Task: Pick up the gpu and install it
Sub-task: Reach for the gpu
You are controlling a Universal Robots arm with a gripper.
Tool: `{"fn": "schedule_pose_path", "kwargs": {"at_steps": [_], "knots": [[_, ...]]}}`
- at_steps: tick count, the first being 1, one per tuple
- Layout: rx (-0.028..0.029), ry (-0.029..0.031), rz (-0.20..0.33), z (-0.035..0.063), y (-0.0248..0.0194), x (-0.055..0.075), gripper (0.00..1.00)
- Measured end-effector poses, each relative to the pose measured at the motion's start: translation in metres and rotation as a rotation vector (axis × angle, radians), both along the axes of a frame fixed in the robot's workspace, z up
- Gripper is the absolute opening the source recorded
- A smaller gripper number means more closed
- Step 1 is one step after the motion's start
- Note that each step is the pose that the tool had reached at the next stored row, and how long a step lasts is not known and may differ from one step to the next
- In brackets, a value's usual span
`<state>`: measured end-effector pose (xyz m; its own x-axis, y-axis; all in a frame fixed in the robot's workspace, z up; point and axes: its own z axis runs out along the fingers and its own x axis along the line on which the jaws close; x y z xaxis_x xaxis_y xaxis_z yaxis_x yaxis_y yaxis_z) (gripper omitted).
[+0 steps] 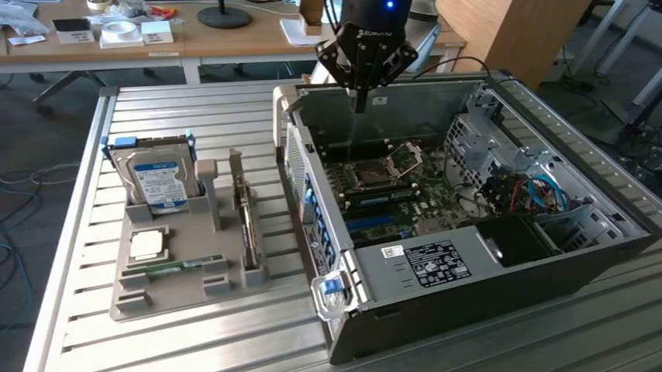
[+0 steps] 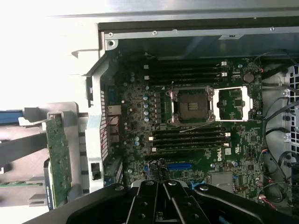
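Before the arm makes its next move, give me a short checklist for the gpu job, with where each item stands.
1. gpu stands upright in the grey holder: ok.
2. hand free for a pick: ok, it is shut and holds nothing.
3. hand lined up over the gpu: not ok. It hangs above the open computer case, and the gpu is apart, towards the exterior view's left.
4. Case open with the motherboard exposed: ok.
5. Expansion slot free for the card: ok.
6. hard drive clear of the gpu: ok, it has its own slot in the holder.
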<state>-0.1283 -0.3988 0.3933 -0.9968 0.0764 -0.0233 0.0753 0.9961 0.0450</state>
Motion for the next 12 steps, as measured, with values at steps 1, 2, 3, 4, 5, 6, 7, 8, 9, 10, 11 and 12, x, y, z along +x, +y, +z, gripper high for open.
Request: {"fn": "schedule_pose_path", "kwargs": {"at_steps": [1, 2, 3, 4, 5, 6, 7, 8, 9, 10, 11, 12], "knots": [[0.0001, -0.0001, -0.001, -0.0001, 0.0001, -0.001, 0.11], [0.0001, -0.0001, -0.002, -0.0001, 0.0002, -0.002, 0.11], [0.0001, 0.0000, -0.003, 0.0000, 0.0003, -0.002, 0.11], [0.0000, 0.0000, -0.005, 0.0000, 0.0006, -0.003, 0.11], [0.0000, 0.0000, -0.007, 0.0000, 0.0008, -0.004, 0.11], [0.0001, 0.0000, -0.009, 0.0000, 0.0010, -0.005, 0.11], [0.0001, 0.0000, -0.011, 0.0000, 0.0012, -0.005, 0.11], [0.0001, 0.0000, -0.013, 0.0000, 0.0014, -0.006, 0.11], [0.0001, 0.0000, -0.015, 0.0000, 0.0017, -0.007, 0.11], [0.0001, 0.0000, -0.016, 0.0000, 0.0019, -0.009, 0.11], [-0.0001, 0.0001, -0.018, 0.0001, 0.0022, -0.011, 0.11], [0.0000, 0.0001, -0.020, 0.0000, 0.0024, -0.012, 0.11]]}}
